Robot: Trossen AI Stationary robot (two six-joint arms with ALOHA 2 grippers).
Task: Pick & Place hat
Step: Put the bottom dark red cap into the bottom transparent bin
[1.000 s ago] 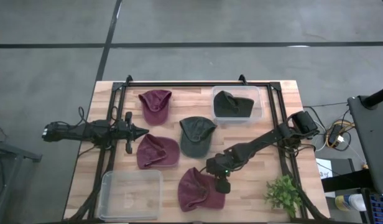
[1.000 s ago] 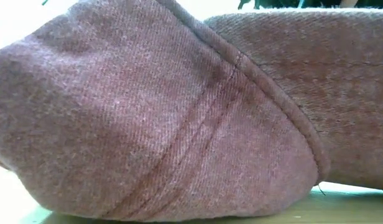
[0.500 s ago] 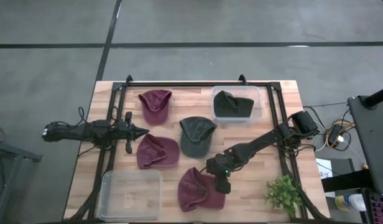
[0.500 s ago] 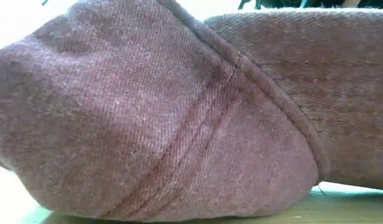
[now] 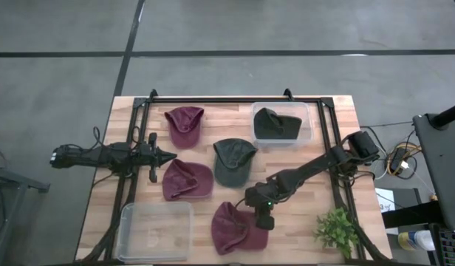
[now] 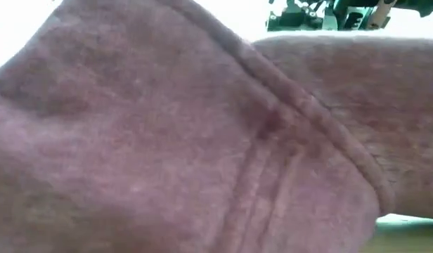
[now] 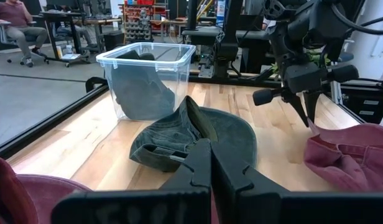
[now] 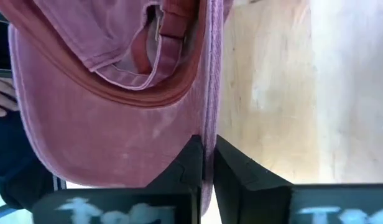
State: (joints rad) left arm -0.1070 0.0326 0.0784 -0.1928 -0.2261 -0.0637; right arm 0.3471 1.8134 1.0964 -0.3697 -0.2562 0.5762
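The right pincer (image 5: 262, 219) is clamped on the edge of the maroon hat (image 5: 231, 227) at the desk's (image 5: 301, 222) front, while the left pincer (image 5: 167, 156) waits with fingers together beside another maroon hat (image 5: 186, 179).

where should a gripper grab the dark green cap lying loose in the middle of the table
Grip the dark green fabric cap at the back rim, by its adjustment strap. In the left wrist view that edge stands folded up off the wooden table, a thin ridge that jaws can close across. Come straight down from above; the maroon caps on either side leave little room for a sideways approach.
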